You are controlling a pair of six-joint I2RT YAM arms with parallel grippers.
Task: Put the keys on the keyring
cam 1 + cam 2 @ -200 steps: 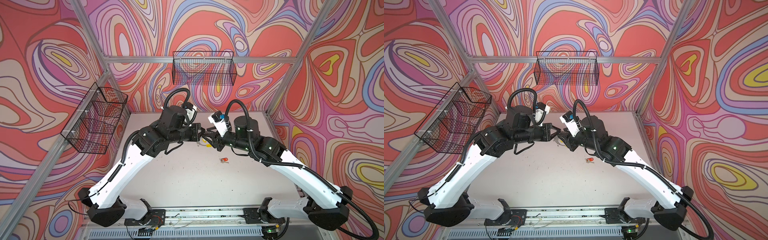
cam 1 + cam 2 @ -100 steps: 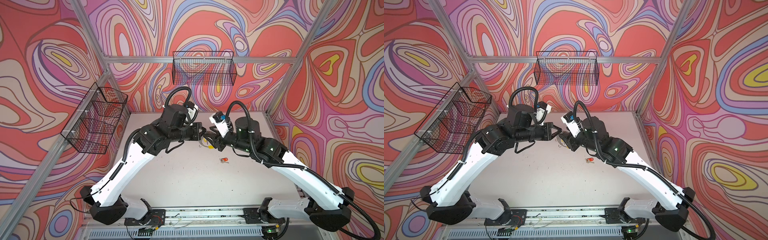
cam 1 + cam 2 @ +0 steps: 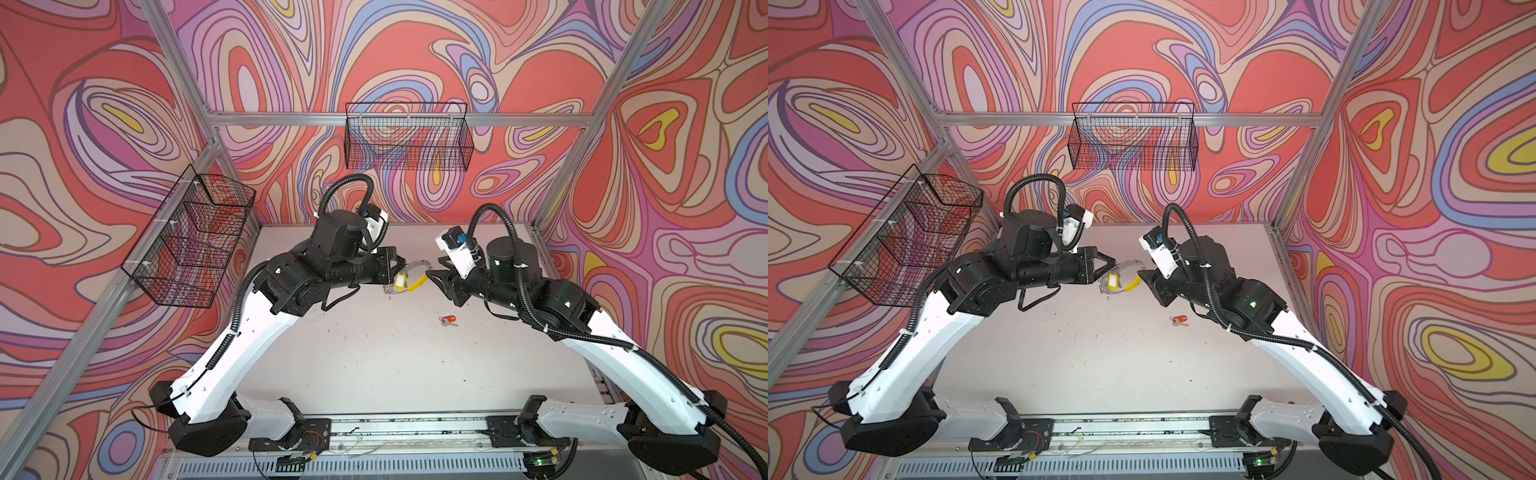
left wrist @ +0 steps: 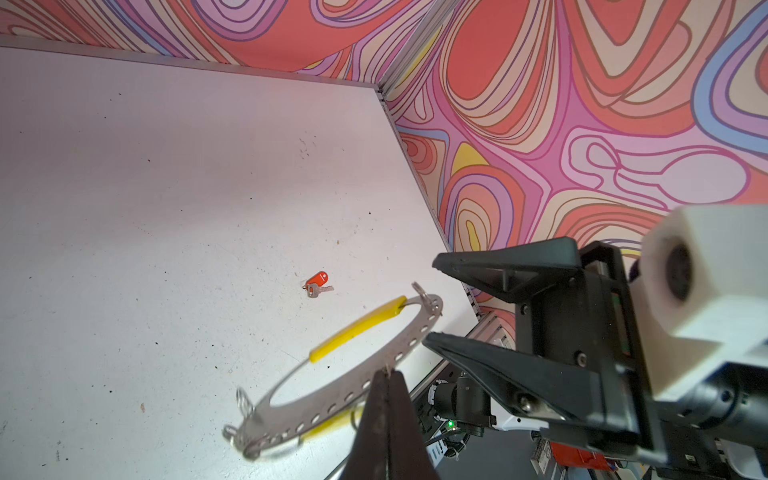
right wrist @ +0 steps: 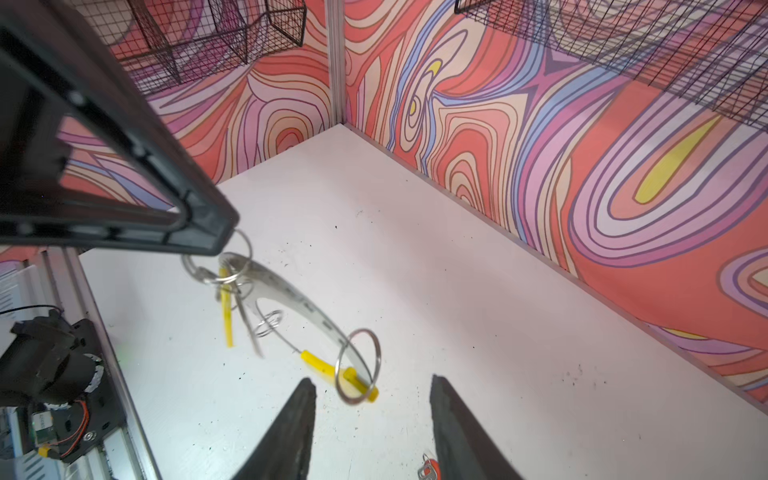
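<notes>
While aloft, keyring (image 4: 332, 405) apart from baskets (image 3: 409, 141).

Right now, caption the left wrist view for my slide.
Left tool shut on the keyring, right tool open near it, red-tagged key on the table.

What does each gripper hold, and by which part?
The left gripper is shut on the keyring, pinching it at its grey perforated band. The right gripper is open and holds nothing.

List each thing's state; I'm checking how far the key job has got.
keyring, held clear of the table
left gripper, shut on the keyring
right gripper, open, holding nothing, near the keyring
yellow-tagged key, hanging from the keyring
red-tagged key, lying loose on the table
</notes>
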